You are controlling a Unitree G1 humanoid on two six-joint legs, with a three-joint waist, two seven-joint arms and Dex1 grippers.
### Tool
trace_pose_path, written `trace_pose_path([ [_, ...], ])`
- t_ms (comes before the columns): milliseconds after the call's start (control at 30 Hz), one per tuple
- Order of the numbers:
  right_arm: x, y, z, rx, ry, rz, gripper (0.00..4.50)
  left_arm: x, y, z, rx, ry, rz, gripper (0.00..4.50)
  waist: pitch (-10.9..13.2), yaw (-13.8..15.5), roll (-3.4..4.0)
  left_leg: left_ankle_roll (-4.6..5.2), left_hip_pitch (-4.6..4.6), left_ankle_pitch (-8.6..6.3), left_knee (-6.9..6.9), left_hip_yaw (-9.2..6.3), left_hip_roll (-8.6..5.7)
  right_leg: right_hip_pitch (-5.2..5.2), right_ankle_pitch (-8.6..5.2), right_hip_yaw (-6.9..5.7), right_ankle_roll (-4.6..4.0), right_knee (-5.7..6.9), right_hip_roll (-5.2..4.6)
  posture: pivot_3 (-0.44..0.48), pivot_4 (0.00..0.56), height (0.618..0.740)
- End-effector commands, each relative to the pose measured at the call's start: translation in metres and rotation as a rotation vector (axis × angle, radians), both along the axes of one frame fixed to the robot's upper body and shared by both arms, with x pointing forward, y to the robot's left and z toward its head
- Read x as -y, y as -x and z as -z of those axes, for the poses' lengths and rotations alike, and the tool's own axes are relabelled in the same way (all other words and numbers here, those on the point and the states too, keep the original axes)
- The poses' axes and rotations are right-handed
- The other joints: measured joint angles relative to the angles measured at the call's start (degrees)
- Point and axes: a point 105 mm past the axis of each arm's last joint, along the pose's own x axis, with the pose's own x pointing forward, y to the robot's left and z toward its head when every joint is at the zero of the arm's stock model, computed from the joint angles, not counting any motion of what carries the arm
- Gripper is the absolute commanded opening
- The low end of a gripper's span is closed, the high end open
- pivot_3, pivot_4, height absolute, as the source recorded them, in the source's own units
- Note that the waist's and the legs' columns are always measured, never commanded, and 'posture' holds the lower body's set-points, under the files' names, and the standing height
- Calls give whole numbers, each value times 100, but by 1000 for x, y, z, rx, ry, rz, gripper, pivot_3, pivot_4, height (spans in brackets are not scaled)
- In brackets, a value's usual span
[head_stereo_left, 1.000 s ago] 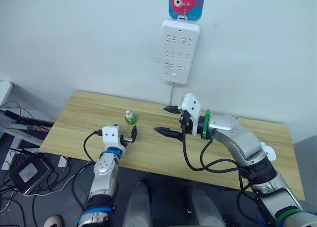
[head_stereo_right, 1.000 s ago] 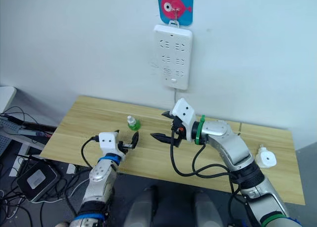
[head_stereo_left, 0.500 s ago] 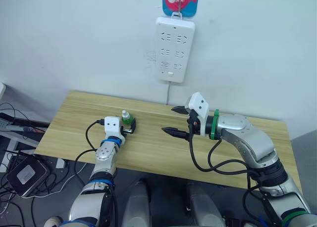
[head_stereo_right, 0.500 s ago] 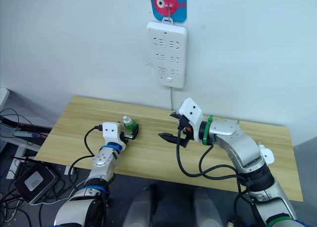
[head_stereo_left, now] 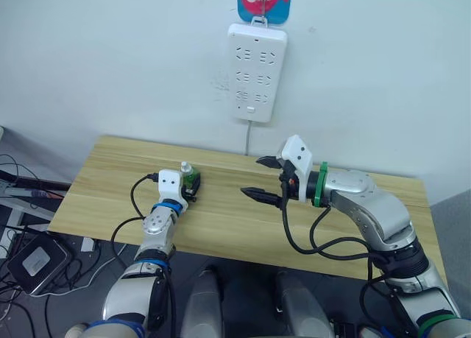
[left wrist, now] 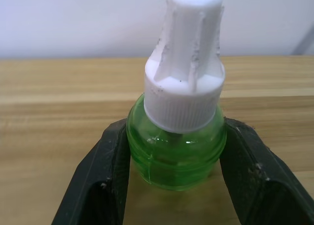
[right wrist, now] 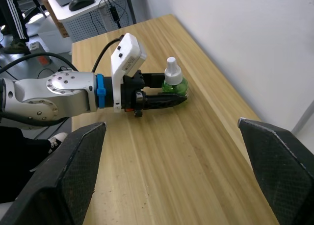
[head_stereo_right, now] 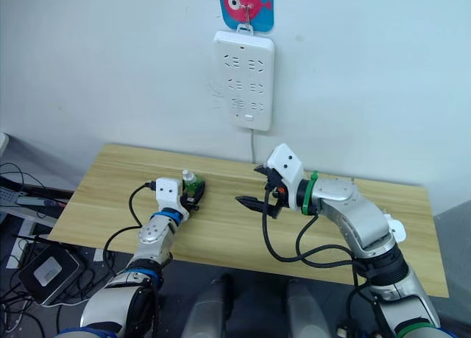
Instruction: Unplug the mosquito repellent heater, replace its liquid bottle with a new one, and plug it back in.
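Left gripper (left wrist: 176, 186) clasps the upright green liquid bottle (left wrist: 177, 151), white-capped, on the wooden table (head_stereo_left: 221, 220). Right gripper (head_stereo_left: 261, 177) hovers spread wide mid-table. Mosquito repellent heater (head_stereo_right: 397, 230) rests near the table's right edge.

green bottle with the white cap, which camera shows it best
The left wrist view: the green bottle stands upright on the table, large and close, a black finger on each side of its body. The right wrist view shows it smaller, between the left gripper fingers. In the head views it is tiny.
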Motion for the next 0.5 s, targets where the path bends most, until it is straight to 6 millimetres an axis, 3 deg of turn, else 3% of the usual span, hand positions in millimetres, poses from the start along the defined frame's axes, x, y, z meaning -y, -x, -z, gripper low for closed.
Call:
trace_pose_path([
  [33,7,5,-7,35,-20,-21,4500,32,6,-26,96,-143,268,2229,0,2,0,-1,-2,0,0,-1,0,0,0,-1,0,-1,0,57,306,740],
  [133,14,9,-1,18,-7,-48,4500,82,42,-46,99,-235,713,2229,-1,12,1,-14,-14,0,-3,-3,0,-3,7,-3,-12,-6,-2,61,293,740],
  [233,11,14,2,1,-10,-96,4500,101,78,-59,38,-260,1015,2229,-2,-1,3,-25,-14,-1,-6,-7,3,-6,12,-7,-23,-4,-2,47,276,740],
  [333,8,16,4,3,-16,-113,4500,108,92,-70,1,-284,1155,2229,-3,-34,4,-24,-10,0,-5,-13,6,-7,2,-11,-10,3,4,24,265,740],
  [500,5,23,6,2,-32,-143,4500,113,88,-85,-21,-268,1223,2229,-6,-44,1,-23,-11,1,6,-4,3,-7,-5,-1,-2,-2,3,-26,249,740],
])
